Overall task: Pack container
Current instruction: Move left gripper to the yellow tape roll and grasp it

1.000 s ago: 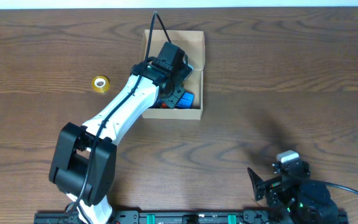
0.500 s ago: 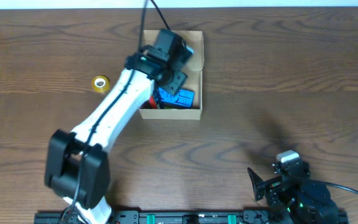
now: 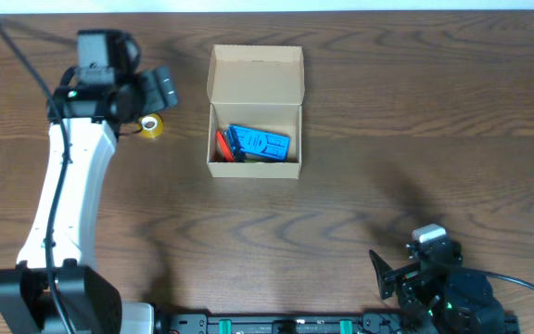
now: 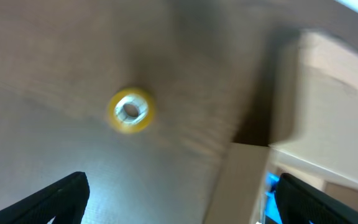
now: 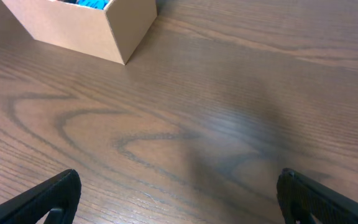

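The tan cardboard container (image 3: 255, 167) stands open at the table's middle back, its flap lid (image 3: 256, 74) folded back. A blue flat item (image 3: 260, 143) and a red item (image 3: 221, 147) lie inside. A small yellow tape roll (image 3: 150, 124) lies on the table left of the box. My left gripper (image 3: 160, 90) is open and empty, high above the roll, which shows blurred in the left wrist view (image 4: 130, 111) with the box's edge (image 4: 244, 174) to the right. My right gripper (image 3: 383, 276) is open and empty at the front right; its wrist view shows the box corner (image 5: 114, 28).
The brown wood table (image 3: 415, 121) runs all round the box. The right arm's base (image 3: 452, 297) sits at the front right edge.
My left gripper has risen out of the box and swung left to the yellow tape roll. The blue item stays in the box. The right arm has not moved.
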`<state>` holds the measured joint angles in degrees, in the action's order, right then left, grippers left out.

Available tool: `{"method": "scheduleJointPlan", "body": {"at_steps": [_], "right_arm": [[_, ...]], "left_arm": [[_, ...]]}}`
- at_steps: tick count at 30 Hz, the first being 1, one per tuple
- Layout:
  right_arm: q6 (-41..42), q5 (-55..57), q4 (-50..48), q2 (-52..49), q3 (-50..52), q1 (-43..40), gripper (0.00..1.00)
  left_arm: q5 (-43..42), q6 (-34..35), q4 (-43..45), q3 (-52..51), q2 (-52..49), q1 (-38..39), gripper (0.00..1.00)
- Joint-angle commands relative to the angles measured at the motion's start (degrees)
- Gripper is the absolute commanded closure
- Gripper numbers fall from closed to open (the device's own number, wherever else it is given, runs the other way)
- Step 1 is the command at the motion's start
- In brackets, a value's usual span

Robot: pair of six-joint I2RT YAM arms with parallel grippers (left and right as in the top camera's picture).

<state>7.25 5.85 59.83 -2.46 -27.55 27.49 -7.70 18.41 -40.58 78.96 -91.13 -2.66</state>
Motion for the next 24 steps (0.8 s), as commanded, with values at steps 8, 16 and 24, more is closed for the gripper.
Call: {"method": "scheduleJointPlan", "body": {"at_steps": [8, 16, 24], "right_arm": [[0.87, 0.17, 0.09, 0.31, 0.09, -0.31, 0.01], [0.87, 0.17, 0.09, 0.31, 0.09, -0.31, 0.01], [0.87, 0.17, 0.09, 0.31, 0.09, -0.31, 0.01]], "left_arm": [[6.56, 25.22, 1.90, -5.81, -6.78, -4.46, 0.04], [7.65, 38.07, 3.30, -5.75, -14.91, -4.46, 0.00], [7.48, 40.37, 3.26, -1.68, -21.22, -4.46, 0.00]]}}
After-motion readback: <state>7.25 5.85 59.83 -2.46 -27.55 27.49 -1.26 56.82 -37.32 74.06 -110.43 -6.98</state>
